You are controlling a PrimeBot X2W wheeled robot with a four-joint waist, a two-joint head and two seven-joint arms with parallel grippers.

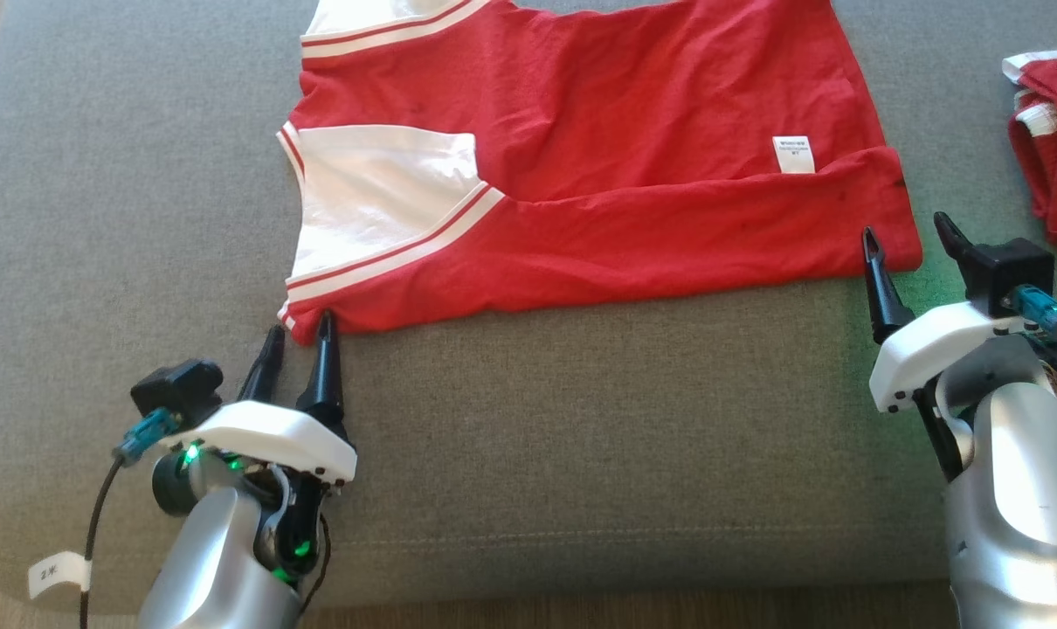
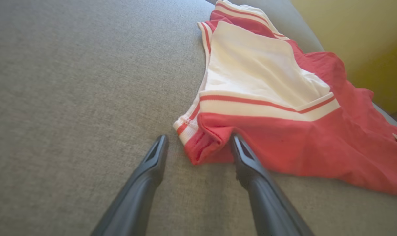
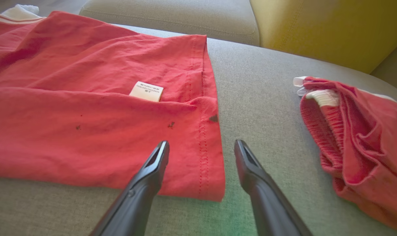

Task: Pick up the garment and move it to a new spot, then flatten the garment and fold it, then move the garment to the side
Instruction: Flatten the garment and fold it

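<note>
Fingers of the left gripper and right gripper are standing spread, gripping nothing, at the garment's seven-o'clock and four-o'clock corners. The garment is lying partly folded on the grey cushion. Soft, light and limp, it is probably calling for pinches through both layers at those corners.
</note>
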